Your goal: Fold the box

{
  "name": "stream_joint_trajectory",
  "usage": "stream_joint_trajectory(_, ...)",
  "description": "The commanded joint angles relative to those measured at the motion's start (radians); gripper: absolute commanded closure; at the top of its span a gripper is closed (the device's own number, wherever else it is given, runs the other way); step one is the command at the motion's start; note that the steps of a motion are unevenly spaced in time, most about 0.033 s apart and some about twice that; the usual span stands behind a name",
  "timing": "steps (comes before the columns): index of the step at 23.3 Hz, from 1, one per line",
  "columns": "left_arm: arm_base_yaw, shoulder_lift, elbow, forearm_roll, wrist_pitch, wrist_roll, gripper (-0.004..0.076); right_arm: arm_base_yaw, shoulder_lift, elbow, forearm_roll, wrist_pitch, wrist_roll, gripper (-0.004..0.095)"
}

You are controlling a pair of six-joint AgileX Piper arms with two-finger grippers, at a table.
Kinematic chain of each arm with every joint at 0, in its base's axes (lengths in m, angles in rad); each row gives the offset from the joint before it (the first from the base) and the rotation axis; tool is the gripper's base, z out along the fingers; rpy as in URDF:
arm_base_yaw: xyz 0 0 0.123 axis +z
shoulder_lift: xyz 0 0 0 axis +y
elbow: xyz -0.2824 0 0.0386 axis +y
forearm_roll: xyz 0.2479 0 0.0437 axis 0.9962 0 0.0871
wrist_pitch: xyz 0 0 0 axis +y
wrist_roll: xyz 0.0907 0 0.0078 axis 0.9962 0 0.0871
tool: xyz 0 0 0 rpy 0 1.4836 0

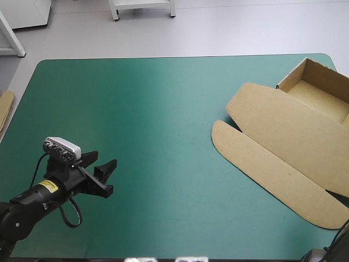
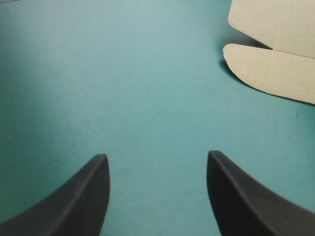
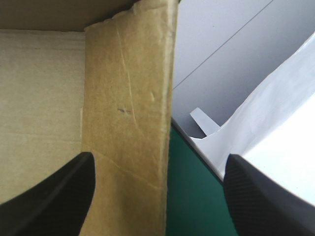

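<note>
The brown box [image 1: 283, 142] lies at the table's right side as an open tray [image 1: 322, 90] at the far right corner. Its lid and a rounded flap lie flat toward the middle. My left gripper [image 1: 104, 162] hovers well above the table at the near left, far from the box, open and empty. In the left wrist view the left gripper [image 2: 156, 156] has only cover between its fingers, with the flap [image 2: 275, 69] well ahead. In the right wrist view the right gripper [image 3: 160, 157] is open, and an upright box wall [image 3: 128, 98] stands between its fingers.
The teal-green table [image 1: 152, 109] stretches bare between my left gripper and the box. An edge of more brown board [image 1: 4, 109] shows at the table's left edge. A white surface [image 3: 275, 132] lies beyond the table edge, beside the right gripper.
</note>
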Motion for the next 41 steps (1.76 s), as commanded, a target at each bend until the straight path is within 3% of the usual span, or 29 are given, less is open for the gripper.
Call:
stream_joint_trajectory(1, 0.001, -0.003, -0.027, -0.028, -0.054, -0.006, 0.0304, -0.035, -0.117, -0.027, 0.024, 0.007, -0.011, 0.0213)
stream_joint_trajectory(4, 0.001, -0.003, -0.027, -0.024, -0.052, -0.006, 0.0304, -0.091, -0.192, -0.027, 0.118, 0.007, -0.019, 0.0214)
stream_joint_trajectory(8, 0.001, -0.003, -0.027, -0.024, -0.054, -0.001, 0.0304, -0.134, -0.312, -0.027, 0.462, 0.007, -0.118, 0.0258)
stream_joint_trajectory(9, 0.001, -0.003, -0.027, -0.024, -0.054, -0.001, 0.0304, -0.120, -0.348, -0.027, 0.582, 0.007, -0.167, 0.0287)
stream_joint_trajectory(12, 0.001, -0.003, -0.027, -0.020, -0.056, -0.001, 0.0304, -0.001, -0.453, -0.027, 0.741, 0.007, -0.247, 0.0305)
stream_joint_trajectory(17, 0.001, -0.003, -0.027, -0.020, -0.074, 0.021, 0.0304, 0.316, -0.618, -0.009, 0.700, 0.007, -0.336, 0.0411)
stream_joint_trajectory(19, 0.001, -0.003, -0.027, -0.020, -0.082, 0.029, 0.0304, 0.497, -0.701, 0.033, 0.573, 0.006, -0.342, 0.0426)
stream_joint_trajectory(21, 0.001, -0.003, -0.027, -0.020, -0.088, 0.047, 0.0304, 0.699, -0.820, 0.180, 0.352, -0.021, -0.307, 0.0426)
stream_joint_trajectory(24, 0.001, -0.005, -0.027, -0.020, -0.088, 0.047, 0.0304, 0.830, -0.930, 0.368, 0.278, -0.148, -0.279, 0.0426)
stream_joint_trajectory(27, 0.001, -0.005, -0.027, -0.022, -0.088, 0.047, 0.0304, 0.911, -1.051, 0.614, 0.290, -0.306, -0.266, 0.0426)
stream_joint_trajectory(29, 0.001, -0.007, -0.024, -0.023, -0.098, 0.047, 0.0304, 0.963, -1.178, 0.859, 0.290, -0.472, -0.264, 0.0426)
stream_joint_trajectory(32, 0.001, -0.027, 0.010, -0.028, -0.135, 0.068, 0.0304, 0.994, -1.280, 1.077, 0.294, -0.612, -0.270, 0.0426)
stream_joint_trajectory(41, 0.001, -0.145, 0.187, -0.118, -0.218, 0.107, 0.0304, 1.008, -1.441, 1.456, 0.350, -0.875, -0.369, 0.0431)
